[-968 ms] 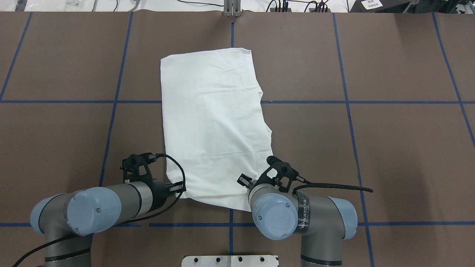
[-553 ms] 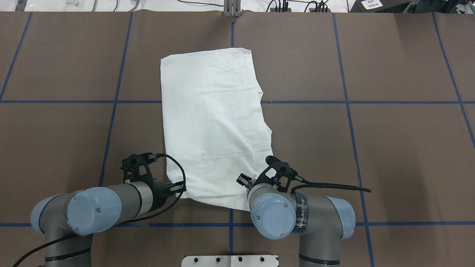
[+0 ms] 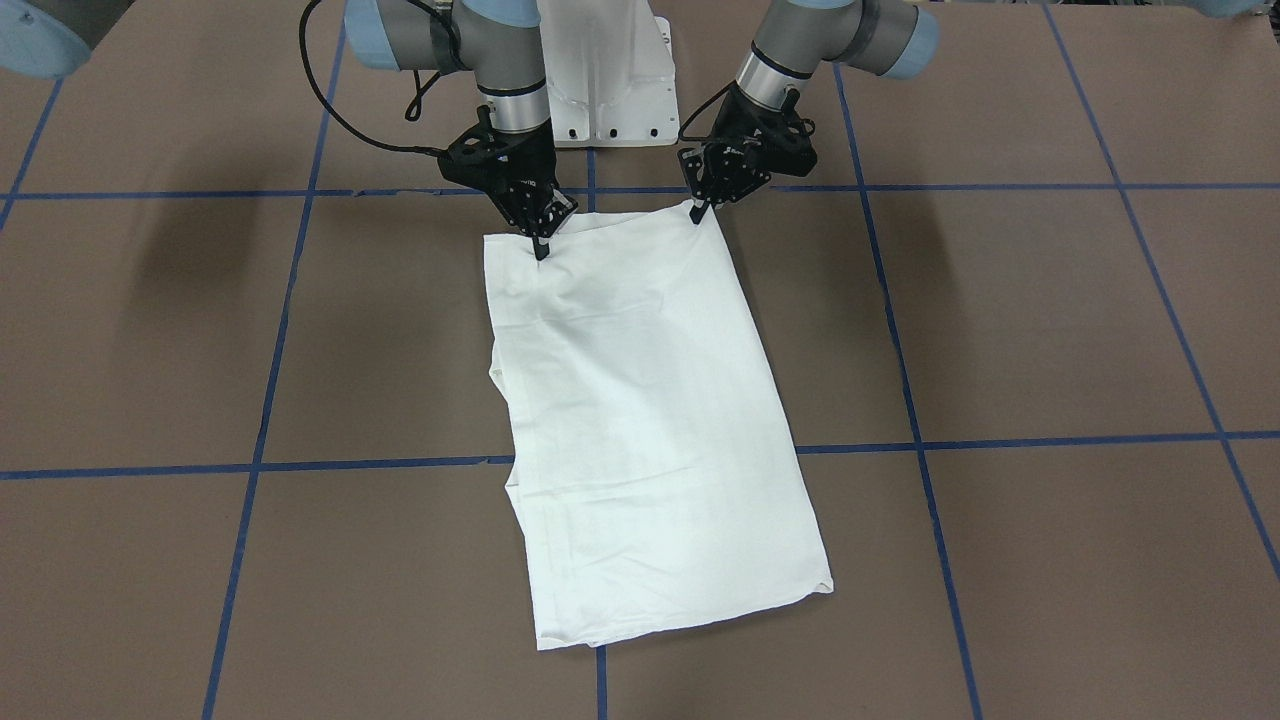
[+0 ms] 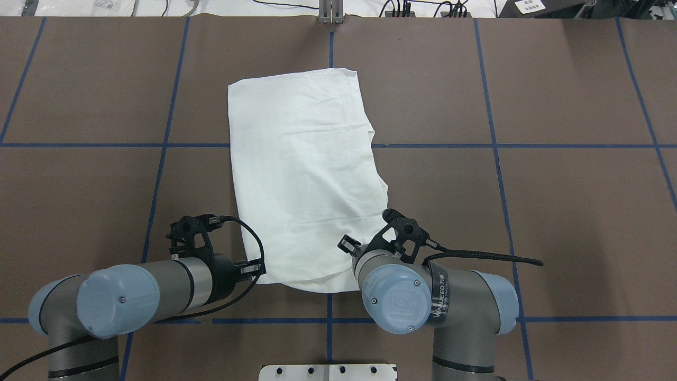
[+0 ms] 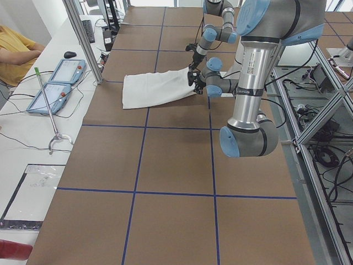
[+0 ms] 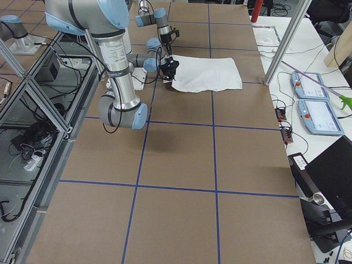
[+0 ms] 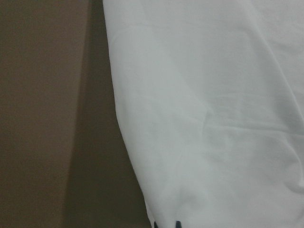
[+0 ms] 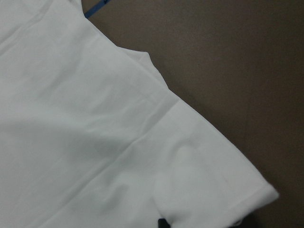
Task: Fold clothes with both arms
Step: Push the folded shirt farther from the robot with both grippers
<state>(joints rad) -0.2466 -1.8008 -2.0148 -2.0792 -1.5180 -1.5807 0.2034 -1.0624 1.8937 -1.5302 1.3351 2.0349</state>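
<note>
Evidently both near corners are pinched, ready for a fold.
On the T-shirt (image 3: 650, 420), flat mid-way across the tabletop (image 3: 1000, 330), left fingers (image 3: 698, 210) and right fingers (image 3: 541, 245) clench its robot-side corners, likely to carry that edge over.

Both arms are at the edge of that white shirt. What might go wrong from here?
The left end effector pinches the T-shirt right at its corner, so the cloth may slip out when lifted. The right end effector grips further in from its corner, so the fold may come out skewed. A loose flap sticks out on that side and might bunch up.
</note>
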